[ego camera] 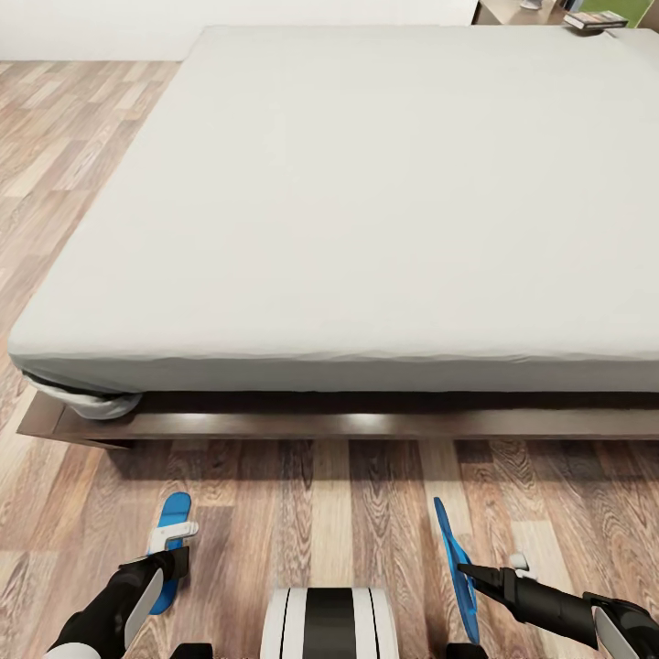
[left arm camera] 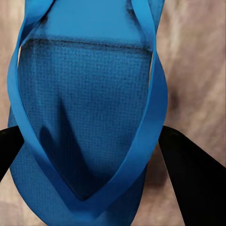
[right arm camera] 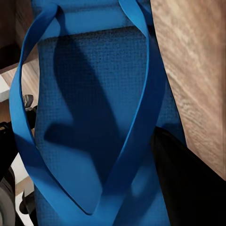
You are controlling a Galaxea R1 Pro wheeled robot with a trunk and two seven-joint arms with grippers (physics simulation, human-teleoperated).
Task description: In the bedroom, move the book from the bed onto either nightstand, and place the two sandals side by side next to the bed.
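While we face the foot of the bed (ego camera: 366, 229), both arms sit low over the wood-plank floor (ego camera: 320, 513), each with a blue sandal. Our left pincer (ego camera: 169, 560) has the left sandal (ego camera: 170, 540) between its black fingers (left arm camera: 195, 179); from the left wrist camera the fingers sit at either edge of the blue sole (left arm camera: 84, 117), straps crossing in front, so it looks closed on it. Over on the other side, our right pincer (ego camera: 471, 572) grips the right sandal (ego camera: 455, 567), which stands tilted on edge, a thin blue blade in the head view. From the right wrist camera one dark finger (right arm camera: 188, 183) presses against the sole (right arm camera: 89, 108). The two sandals are well apart, both near the bed's dark wooden frame (ego camera: 366, 423). Far off by the mattress's top right corner, the book (ego camera: 595, 20) lies on the bed.
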